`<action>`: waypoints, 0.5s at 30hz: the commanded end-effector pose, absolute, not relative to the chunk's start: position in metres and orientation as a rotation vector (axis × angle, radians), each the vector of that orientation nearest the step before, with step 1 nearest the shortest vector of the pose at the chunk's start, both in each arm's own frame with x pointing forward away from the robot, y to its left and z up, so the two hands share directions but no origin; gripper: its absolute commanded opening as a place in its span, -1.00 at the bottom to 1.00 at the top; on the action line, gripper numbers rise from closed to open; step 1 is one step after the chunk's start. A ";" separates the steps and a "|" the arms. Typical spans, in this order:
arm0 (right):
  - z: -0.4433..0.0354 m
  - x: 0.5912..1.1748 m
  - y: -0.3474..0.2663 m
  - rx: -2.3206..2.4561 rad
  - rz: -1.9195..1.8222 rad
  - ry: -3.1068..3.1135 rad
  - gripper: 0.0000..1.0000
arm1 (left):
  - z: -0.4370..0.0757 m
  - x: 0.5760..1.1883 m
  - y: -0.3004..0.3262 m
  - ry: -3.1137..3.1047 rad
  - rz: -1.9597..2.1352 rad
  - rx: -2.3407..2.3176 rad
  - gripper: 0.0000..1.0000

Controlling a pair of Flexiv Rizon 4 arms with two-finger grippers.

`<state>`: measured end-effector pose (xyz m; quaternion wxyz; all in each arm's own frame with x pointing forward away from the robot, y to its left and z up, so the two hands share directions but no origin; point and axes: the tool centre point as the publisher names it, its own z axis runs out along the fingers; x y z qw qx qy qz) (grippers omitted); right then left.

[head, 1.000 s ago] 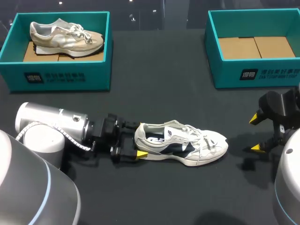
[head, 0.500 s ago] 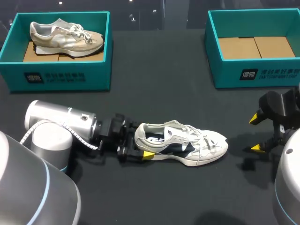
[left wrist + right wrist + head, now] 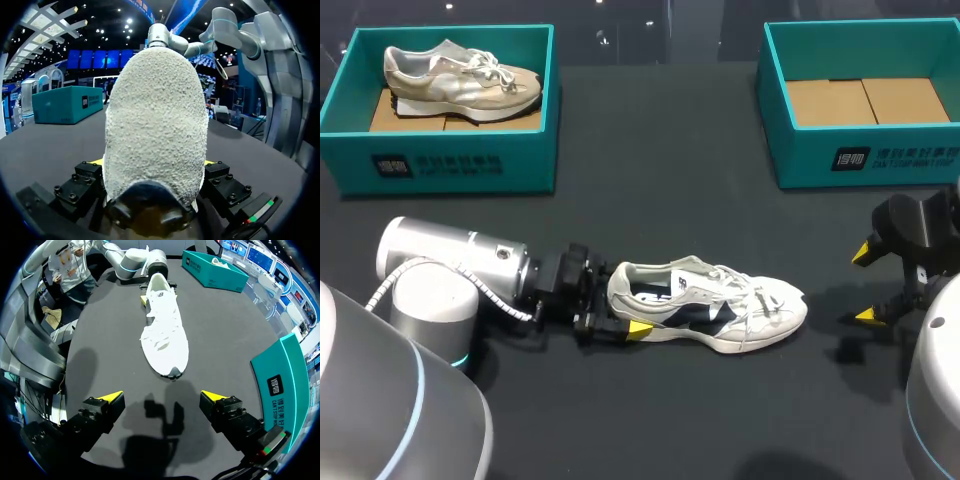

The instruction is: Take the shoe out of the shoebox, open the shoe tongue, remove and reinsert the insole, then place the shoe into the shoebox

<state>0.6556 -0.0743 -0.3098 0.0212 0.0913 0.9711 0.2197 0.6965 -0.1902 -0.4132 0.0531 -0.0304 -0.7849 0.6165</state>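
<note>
Left gripper (image 3: 623,315) has advanced from 9 o'clock to straddle the white-and-navy mesh sneaker (image 3: 710,305) at its heel (whether the jaws are gripping cannot be told). The right gripper (image 3: 863,284) has its jaws apart and empty. A heel grasp appears imminent.

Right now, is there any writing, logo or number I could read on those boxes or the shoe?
On the left shoebox, front wall: a square sign and two lines of print, too small to read.
On the right shoebox, front wall: the same sign and print, too small to read.
On the white shoe, side: a dark emblem, blurred.
No readable numbers.
</note>
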 end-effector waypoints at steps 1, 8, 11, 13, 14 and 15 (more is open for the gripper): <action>-0.310 0.654 -0.074 0.285 0.675 3.009 1.00 | -0.416 0.694 -0.191 -2.391 1.881 -0.080 -1.00; -0.310 0.654 -0.074 0.285 0.675 3.009 1.00 | -0.414 0.693 -0.189 -2.400 1.885 -0.072 -1.00; -0.310 0.654 -0.074 0.285 0.675 3.009 1.00 | -0.414 0.693 -0.189 -2.400 1.885 -0.072 -1.00; -0.310 0.654 -0.074 0.285 0.675 3.009 1.00 | -0.414 0.693 -0.189 -2.400 1.885 -0.072 -1.00; -0.310 0.654 -0.074 0.285 0.675 3.009 1.00 | -0.414 0.693 -0.189 -2.400 1.885 -0.072 -1.00; -0.310 0.654 -0.074 0.285 0.675 3.009 1.00 | -0.414 0.693 -0.189 -2.400 1.885 -0.072 -1.00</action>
